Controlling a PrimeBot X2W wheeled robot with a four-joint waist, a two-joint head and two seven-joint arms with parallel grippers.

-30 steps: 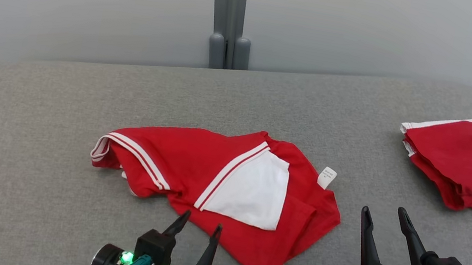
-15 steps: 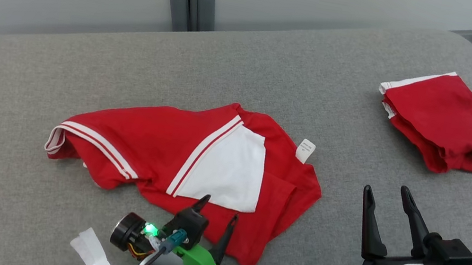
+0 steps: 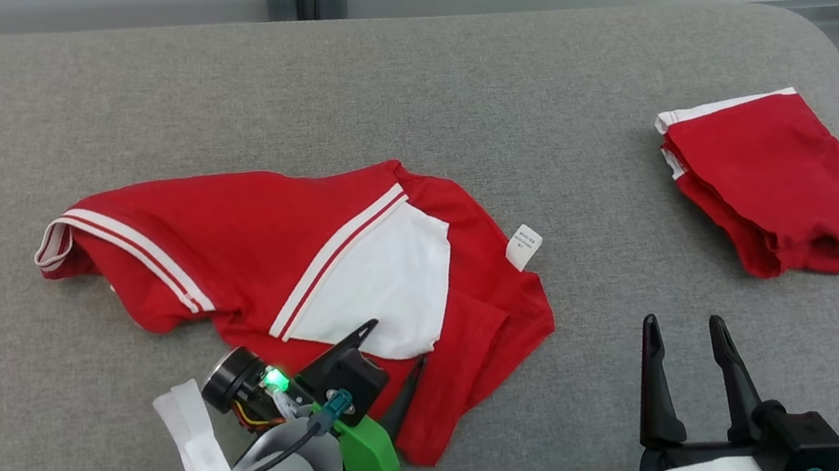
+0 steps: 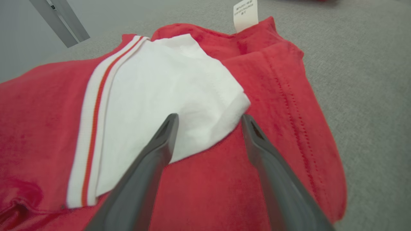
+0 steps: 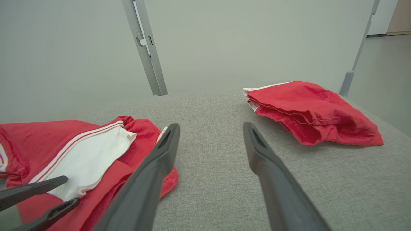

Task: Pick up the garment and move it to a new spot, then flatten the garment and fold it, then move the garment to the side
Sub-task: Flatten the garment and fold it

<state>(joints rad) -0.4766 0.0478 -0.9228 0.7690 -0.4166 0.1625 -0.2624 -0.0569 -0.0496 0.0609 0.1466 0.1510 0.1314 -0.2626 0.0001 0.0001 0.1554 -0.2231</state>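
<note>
On the grey padded table [image 3: 491, 111], the red and white garment [image 3: 215, 235] lies crumpled a little left of the middle. It is neither flat nor folded: its right side is turned over on itself, and a white panel [image 3: 386, 281] lies on top. By my judgement the task is at its very beginning. The lifting, moving, flattening, folding and putting aside are all left to do.

A second red garment [image 3: 769, 183] lies folded at the far right of the table, well apart from the first one. I cannot tell if it belongs to this task.

The left claw [image 3: 395, 342] hangs over the near part of the crumpled garment with its fingers spread and pinches nothing. In the left wrist view they stand on either side of the panel's corner. I cannot tell whether the tips touch the cloth. The right claw [image 3: 683, 321] is spread too, over bare table between the two garments, and it is empty.

In the head view, the left arm covers part of the garment's near edge. The folds make it hard to say where the openings of the garment are. The print on the small label [image 3: 524, 246] is too small to read.
</note>
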